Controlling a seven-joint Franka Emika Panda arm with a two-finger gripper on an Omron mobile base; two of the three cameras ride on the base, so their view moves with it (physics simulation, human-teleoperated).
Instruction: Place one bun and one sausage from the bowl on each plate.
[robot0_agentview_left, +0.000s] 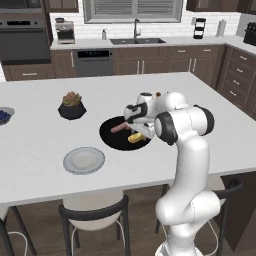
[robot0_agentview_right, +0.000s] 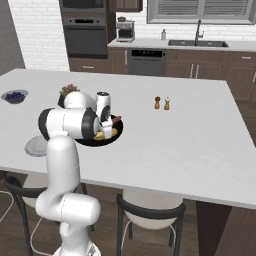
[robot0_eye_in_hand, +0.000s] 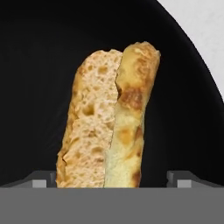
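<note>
The counter (robot0_agentview_left: 210, 125) spreads wide under everything, and the arm bends low over the black bowl (robot0_agentview_left: 112, 137), which lies directly beneath the fingers (robot0_eye_in_hand: 112, 177). The pale grey plate (robot0_agentview_left: 83, 160) lies well off to the fingers' left and nearer the robot, bare.

In the bowl, a bun (robot0_eye_in_hand: 109, 122) lies straight ahead of the fingers in the hand view, split side up, its middle running down between the two tips. A sausage (robot0_agentview_left: 120, 128) lies just beyond it, on the far-left side of the bowl. In the right base view a bun (robot0_agentview_right: 102, 134) shows yellow just below the hand.

The fingers stand spread to either side of the bun's middle — open, holding nothing, with the tips apart from the crust as far as I can judge.

The risk, as I read it, is in the grip point. The tips bracket the middle of the bun, not its end — close there and lift, and the free ends may sag or swing out. Squeeze hard and the soft split roll could pinch flat. Descend too far and the tips strike the glossy bowl floor and shove the dish.
</note>
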